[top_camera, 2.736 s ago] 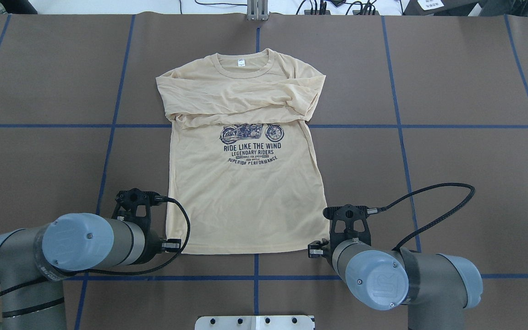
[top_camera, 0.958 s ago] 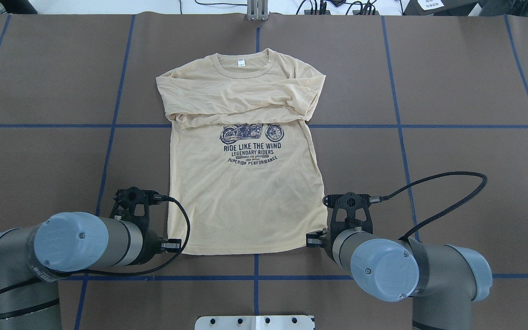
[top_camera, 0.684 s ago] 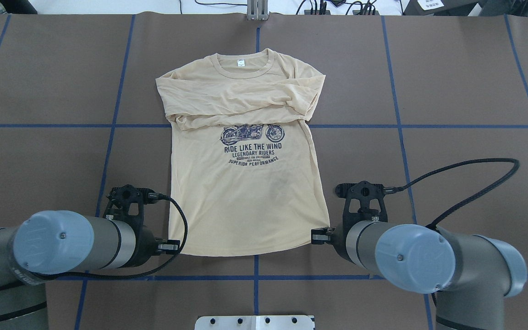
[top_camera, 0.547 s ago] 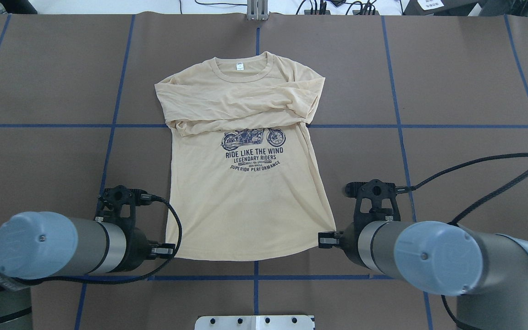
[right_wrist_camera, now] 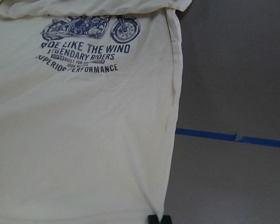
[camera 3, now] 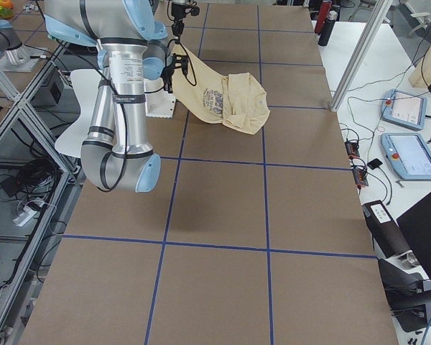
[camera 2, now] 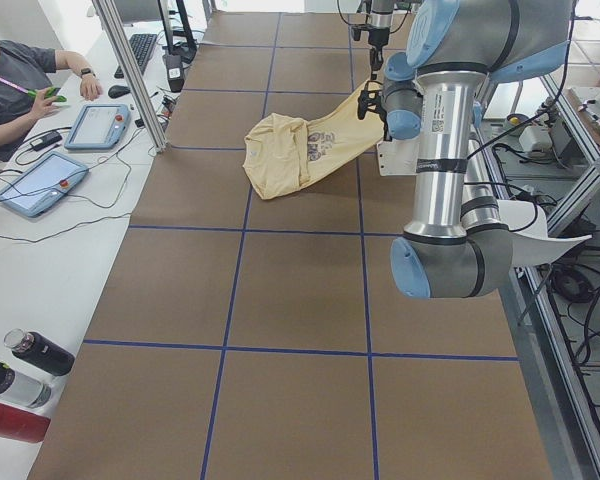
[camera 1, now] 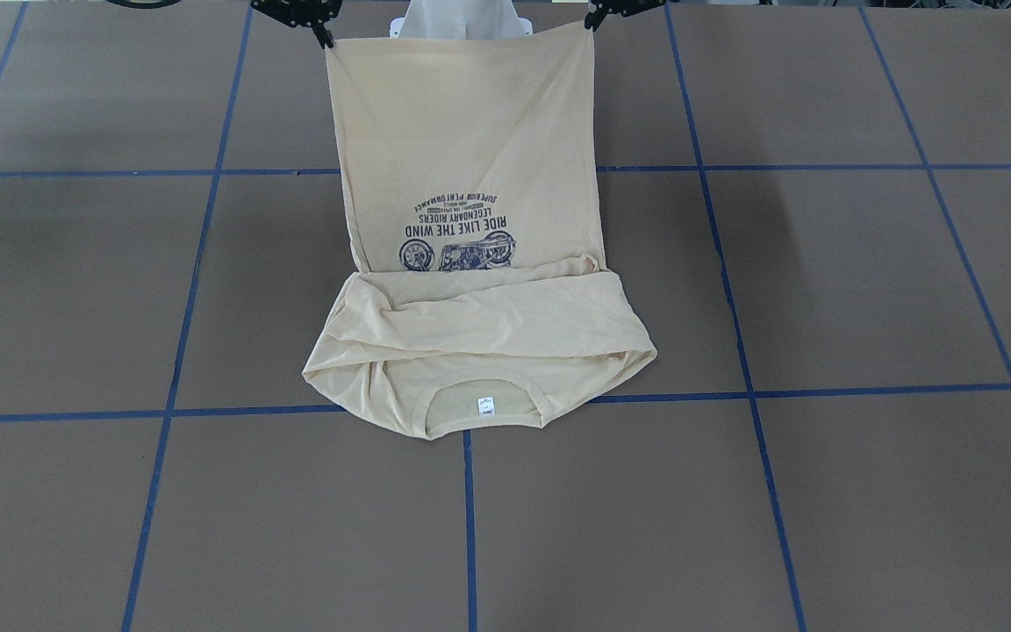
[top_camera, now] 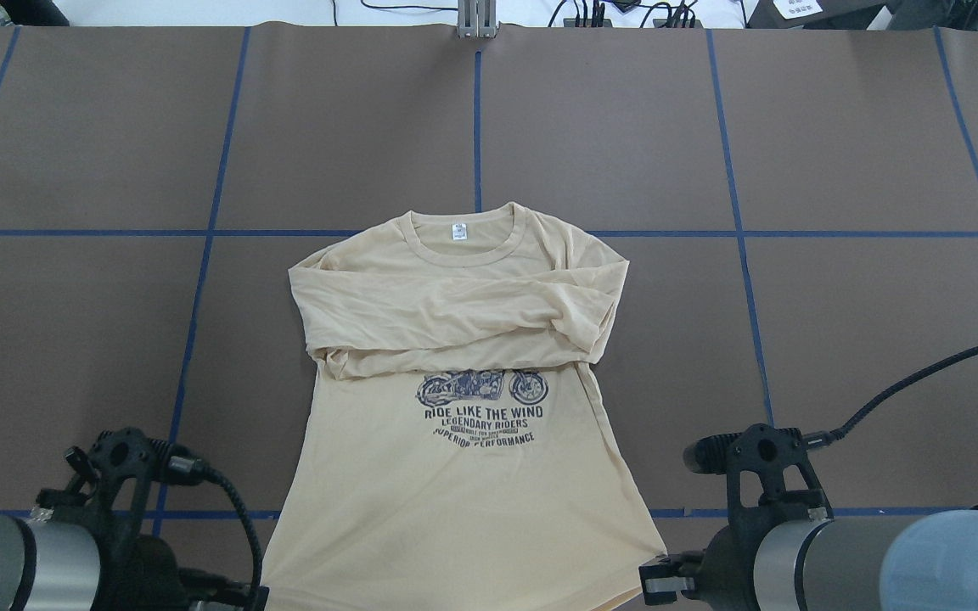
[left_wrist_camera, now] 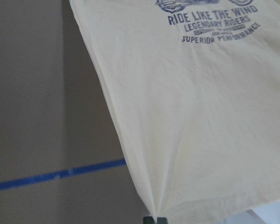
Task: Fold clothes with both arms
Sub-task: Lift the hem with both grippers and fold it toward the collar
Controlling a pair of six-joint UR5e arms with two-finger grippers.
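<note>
Left gripper (left_wrist_camera: pixel 155 220): fingers pinched on one hem corner of the T-shirt (top_camera: pixel 455 492)
Right gripper (right_wrist_camera: pixel 158 219): fingers pinched on the other hem corner
T-shirt: hem held up near the robot, collar end lying on the table (top_camera: pixel 795 127)
Risk: thin fabric may slip from either pinch; uneven arm travel would skew the fold or spill the crossed sleeves (top_camera: pixel 455 314)
Containers: bottles on the side desk, none on the work table

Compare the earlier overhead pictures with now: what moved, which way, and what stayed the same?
The left gripper and right gripper, each shut on a corner of the hem, pulled back toward the robot and up, dragging the T-shirt along and lifting its lower part off the table. The sleeves stayed folded across the chest, print up.
</note>
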